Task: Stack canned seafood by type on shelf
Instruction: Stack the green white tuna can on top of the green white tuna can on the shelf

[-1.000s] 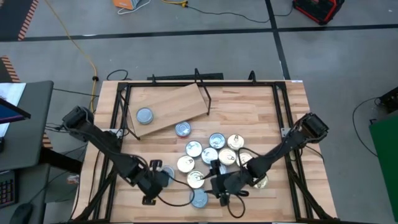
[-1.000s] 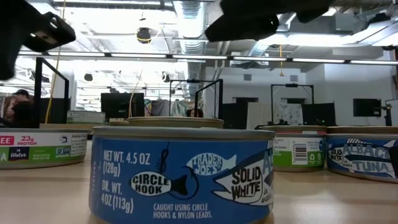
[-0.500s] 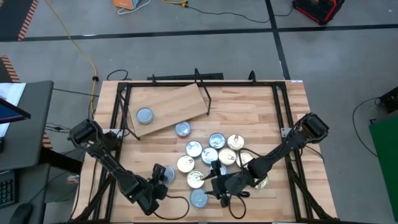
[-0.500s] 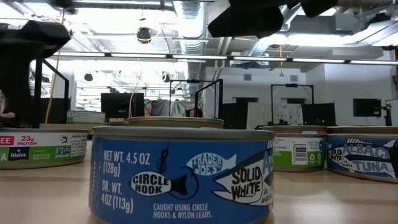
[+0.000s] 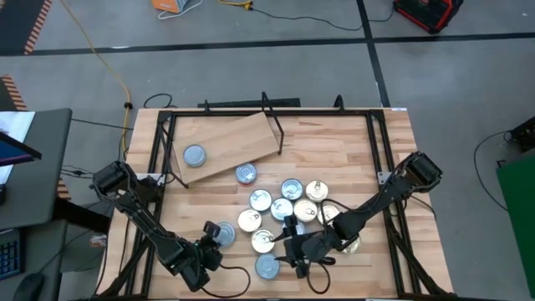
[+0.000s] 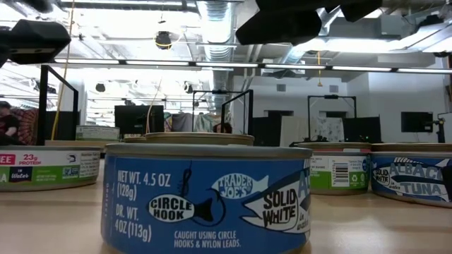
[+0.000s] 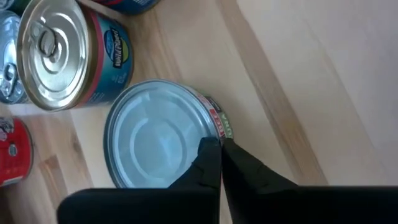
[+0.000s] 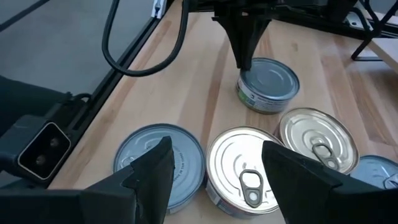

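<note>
— Since the earlier frame, what has moved?

— Your left gripper [image 7: 219,144] has pulled back toward the table's near-left corner and closed; its fingers meet, holding nothing, their tips over the rim of a silver-lidded tin [image 7: 160,134].

— Where do the tins lie?

— That tin [image 5: 222,234] sits at the cluster's left edge. One tin [image 5: 194,155] rests on the shelf [image 5: 226,146]. Your right gripper [image 8: 214,165] hangs open above a gold-lidded tin [image 8: 244,170].
</note>
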Controlling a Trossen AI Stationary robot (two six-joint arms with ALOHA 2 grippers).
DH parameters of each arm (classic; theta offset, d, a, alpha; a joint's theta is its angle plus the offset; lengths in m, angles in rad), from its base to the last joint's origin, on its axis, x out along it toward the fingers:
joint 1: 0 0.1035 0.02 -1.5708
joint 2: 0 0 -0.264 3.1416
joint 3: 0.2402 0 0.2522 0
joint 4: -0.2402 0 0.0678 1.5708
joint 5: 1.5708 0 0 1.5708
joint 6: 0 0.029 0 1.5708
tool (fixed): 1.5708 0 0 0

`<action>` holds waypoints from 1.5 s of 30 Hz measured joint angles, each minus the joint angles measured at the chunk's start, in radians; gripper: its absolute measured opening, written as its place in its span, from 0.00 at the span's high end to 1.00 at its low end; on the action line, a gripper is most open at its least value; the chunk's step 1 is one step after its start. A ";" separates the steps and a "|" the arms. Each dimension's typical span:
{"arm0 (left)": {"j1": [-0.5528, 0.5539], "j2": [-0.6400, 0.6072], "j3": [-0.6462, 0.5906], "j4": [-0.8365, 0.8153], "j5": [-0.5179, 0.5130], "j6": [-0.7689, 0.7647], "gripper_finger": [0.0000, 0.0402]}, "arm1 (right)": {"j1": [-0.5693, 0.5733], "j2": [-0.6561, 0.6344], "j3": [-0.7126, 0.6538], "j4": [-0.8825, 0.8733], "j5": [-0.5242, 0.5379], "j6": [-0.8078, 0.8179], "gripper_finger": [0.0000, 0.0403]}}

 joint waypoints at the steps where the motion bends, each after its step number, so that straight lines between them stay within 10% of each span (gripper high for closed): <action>1: 0.000 -0.001 0.000 -0.007 0.000 -0.010 1.00 | 0.000 0.000 0.000 -0.001 0.000 0.000 0.33; 45: 0.048 -0.175 0.002 -0.002 -0.027 -0.179 1.00 | -0.036 0.000 0.000 0.050 0.097 -0.132 0.33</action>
